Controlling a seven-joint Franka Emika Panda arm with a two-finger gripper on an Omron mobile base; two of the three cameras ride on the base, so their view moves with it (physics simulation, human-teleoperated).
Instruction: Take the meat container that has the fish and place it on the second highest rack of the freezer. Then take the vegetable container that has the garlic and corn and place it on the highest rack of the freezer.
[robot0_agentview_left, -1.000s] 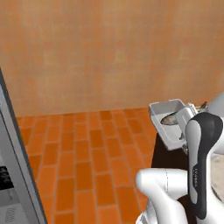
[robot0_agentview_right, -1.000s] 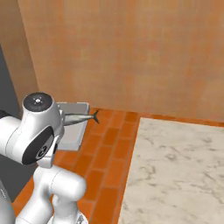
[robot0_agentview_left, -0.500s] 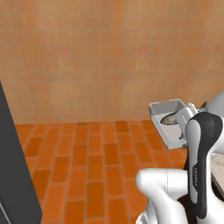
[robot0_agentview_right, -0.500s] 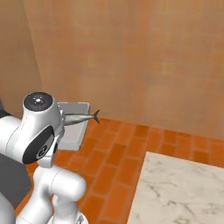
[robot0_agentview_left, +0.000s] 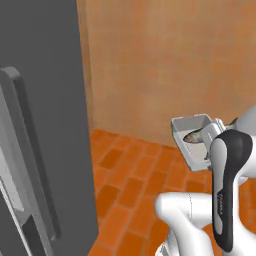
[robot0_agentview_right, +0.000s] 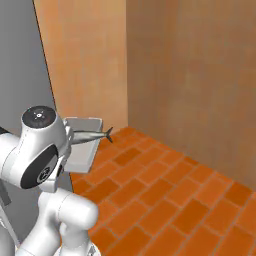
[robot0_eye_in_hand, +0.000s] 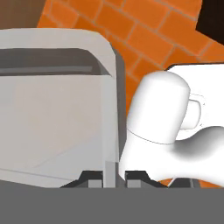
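Fish (robot0_agentview_left: 194, 136) lies in the meat container (robot0_agentview_left: 191, 131), a shallow grey tray carried high above the brick floor (robot0_agentview_left: 135, 185); in the left base view the arm's gripper hand hides the fish's middle. From the right base view the tray (robot0_agentview_right: 83, 145) sits half behind the arm's round joint, and the fish's forked tail (robot0_agentview_right: 107, 133) pokes out past its rim. In the hand view the gripper (robot0_eye_in_hand: 113, 176) meets the tray's wall (robot0_eye_in_hand: 111, 127) edge-on: the fingers (robot0_eye_in_hand: 93, 177) pinch that wall between them, though only their tips show. Freezer (robot0_agentview_left: 40, 125) rises at the left as a tall grey face with a long vertical handle (robot0_agentview_left: 30, 155), its top and bottom cut off. Orange-tan walls (robot0_agentview_right: 190, 75) meet in a corner behind
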